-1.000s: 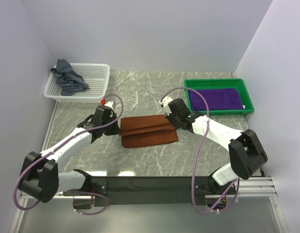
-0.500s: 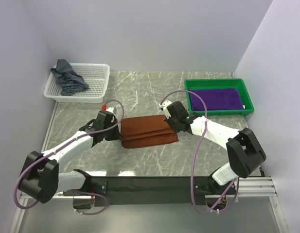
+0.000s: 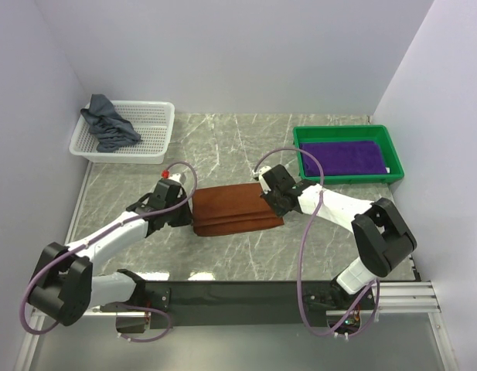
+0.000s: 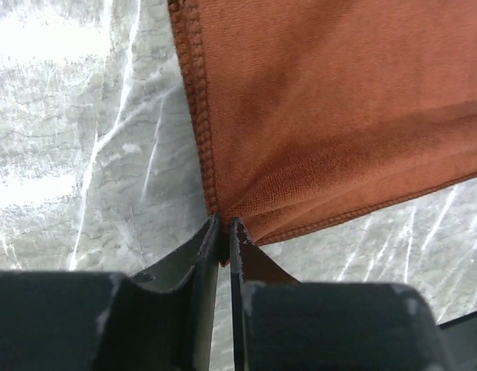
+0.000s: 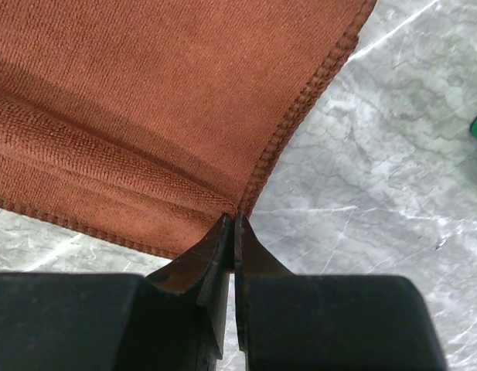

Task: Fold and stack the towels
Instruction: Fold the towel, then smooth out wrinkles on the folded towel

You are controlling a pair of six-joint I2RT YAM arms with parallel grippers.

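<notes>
Towel: the rust-brown towel [image 3: 232, 207] lies folded in the middle of the table [image 3: 246, 259], between the two arms.
Handling: I judge it soft, light and limp, so it will sag and keep no shape.
Hold: best at the stitched corners, where the hem gives grip.
Left gripper [image 4: 224, 232]: pressed together on a corner at the towel's left edge.
Right gripper [image 5: 234, 224]: pinching a corner at the right edge.
Other towels: the purple towel [image 3: 342, 158] lies flat in the green tray [image 3: 348, 128], far right; the grey-blue towel [image 3: 107, 124] is crumpled in the white basket [image 3: 149, 124], far left.
Surface: smooth marble pattern; cloth probably slides easily.
Room: pale walls close at left, right and far side.
</notes>
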